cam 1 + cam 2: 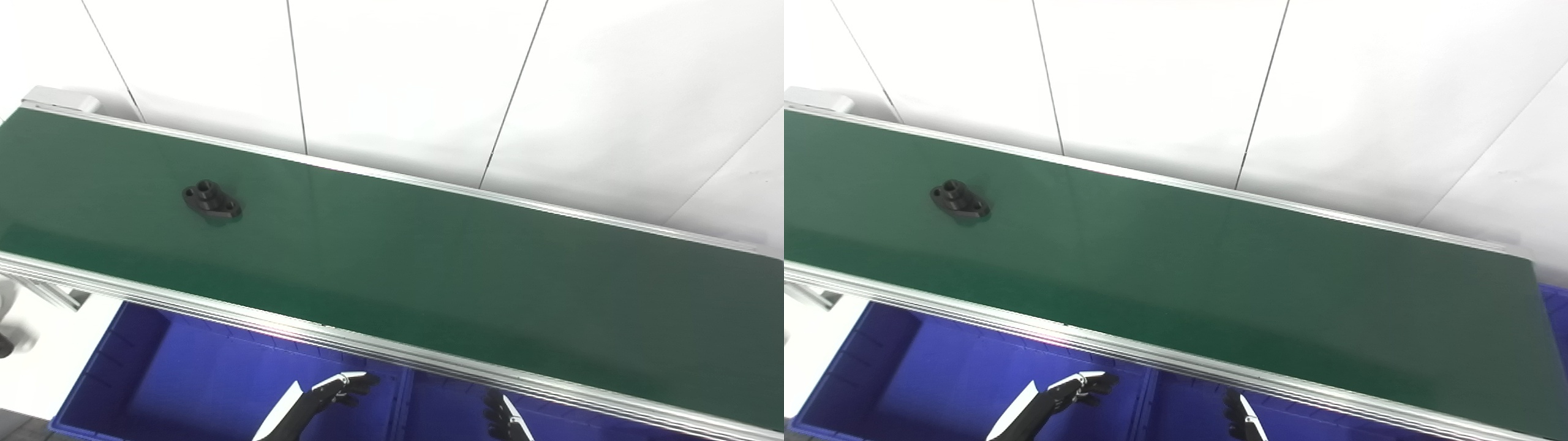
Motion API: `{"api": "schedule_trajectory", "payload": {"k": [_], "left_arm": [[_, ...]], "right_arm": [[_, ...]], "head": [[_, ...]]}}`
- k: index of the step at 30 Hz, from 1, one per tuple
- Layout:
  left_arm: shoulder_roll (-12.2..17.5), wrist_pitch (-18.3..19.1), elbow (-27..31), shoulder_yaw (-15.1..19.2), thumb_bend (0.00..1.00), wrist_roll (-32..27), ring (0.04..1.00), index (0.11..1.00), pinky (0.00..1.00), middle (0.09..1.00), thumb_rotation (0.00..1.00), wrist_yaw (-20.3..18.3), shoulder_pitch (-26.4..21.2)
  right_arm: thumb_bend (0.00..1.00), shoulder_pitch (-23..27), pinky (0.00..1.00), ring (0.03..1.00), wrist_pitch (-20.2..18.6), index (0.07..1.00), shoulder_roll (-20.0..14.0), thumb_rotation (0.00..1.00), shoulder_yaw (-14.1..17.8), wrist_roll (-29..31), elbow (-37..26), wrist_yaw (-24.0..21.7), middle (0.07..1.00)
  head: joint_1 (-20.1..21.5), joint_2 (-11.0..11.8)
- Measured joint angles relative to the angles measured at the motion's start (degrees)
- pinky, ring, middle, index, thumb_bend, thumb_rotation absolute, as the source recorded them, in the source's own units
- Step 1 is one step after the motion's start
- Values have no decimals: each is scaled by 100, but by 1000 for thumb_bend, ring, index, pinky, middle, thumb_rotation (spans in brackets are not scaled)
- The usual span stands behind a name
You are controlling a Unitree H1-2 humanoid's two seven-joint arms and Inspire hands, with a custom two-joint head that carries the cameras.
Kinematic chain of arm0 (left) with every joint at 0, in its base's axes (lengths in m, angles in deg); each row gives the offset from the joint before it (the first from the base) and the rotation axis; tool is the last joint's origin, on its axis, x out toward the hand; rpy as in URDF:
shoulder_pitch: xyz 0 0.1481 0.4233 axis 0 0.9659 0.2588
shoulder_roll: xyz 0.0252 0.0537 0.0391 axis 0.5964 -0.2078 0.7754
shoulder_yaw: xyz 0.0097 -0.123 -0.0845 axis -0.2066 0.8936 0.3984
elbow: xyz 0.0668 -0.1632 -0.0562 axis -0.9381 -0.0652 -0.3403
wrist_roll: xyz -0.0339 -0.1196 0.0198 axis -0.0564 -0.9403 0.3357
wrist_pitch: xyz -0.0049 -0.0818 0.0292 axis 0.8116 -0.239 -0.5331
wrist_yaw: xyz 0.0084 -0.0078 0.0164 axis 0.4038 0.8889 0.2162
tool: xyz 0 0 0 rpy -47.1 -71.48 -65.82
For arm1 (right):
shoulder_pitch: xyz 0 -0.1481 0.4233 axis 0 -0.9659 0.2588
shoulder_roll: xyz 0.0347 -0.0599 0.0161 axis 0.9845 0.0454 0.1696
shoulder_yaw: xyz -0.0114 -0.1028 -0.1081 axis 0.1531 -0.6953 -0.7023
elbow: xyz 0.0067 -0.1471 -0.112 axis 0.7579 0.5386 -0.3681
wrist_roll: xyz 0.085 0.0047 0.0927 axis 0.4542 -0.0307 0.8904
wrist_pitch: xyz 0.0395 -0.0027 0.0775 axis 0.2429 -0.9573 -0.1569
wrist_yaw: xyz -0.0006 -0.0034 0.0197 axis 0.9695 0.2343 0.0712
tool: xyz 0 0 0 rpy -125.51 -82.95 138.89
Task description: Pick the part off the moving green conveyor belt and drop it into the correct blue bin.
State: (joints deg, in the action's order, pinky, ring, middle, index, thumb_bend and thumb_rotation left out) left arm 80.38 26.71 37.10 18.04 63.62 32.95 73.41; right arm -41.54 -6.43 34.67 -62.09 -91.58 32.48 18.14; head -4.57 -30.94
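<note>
A black flanged part [212, 201] with a raised round boss and two side holes lies on the green conveyor belt [429, 257], towards its left end; it also shows in the right eye view [960, 199]. My left hand [334, 392] is low, in front of the belt's near rail, above a blue bin, with its fingers apart and nothing in it. My right hand [502, 416] is at the bottom edge, mostly cut off, also below the rail and empty. Both hands are far from the part.
Two blue bins sit below the belt's near rail: a left one [184, 380] and a right one [453, 410], split by a wall. A third blue bin edge [1554, 300] shows at the belt's right end. White wall panels stand behind the belt.
</note>
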Motion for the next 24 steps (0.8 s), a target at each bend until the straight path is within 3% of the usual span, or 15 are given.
{"api": "schedule_trajectory", "payload": {"k": [2,14,16,18,24], "left_arm": [[11,0,0,-19,832,-3,791,782,721,825,343,30,-12],[48,0,-24,-173,834,-2,785,778,713,824,347,228,-76],[48,0,-37,-180,833,-2,787,777,715,824,354,253,-81],[48,0,-60,-192,836,-2,788,775,715,824,354,285,-89],[49,0,-170,-227,831,-12,790,777,716,826,338,291,-168]], "right_arm": [[675,-2,845,880,0,934,0,328,-5,1,-1,31,903],[710,-28,681,796,9,901,-94,308,-293,76,-316,529,856],[719,-54,690,787,11,891,-111,340,-320,110,-466,606,841],[723,-104,678,771,17,873,-125,293,-344,233,-706,661,821],[702,-58,572,679,36,848,-124,278,-412,586,-1235,790,760]], "head": [[-35,26],[-44,88],[-44,97],[-27,97],[44,114]]}}
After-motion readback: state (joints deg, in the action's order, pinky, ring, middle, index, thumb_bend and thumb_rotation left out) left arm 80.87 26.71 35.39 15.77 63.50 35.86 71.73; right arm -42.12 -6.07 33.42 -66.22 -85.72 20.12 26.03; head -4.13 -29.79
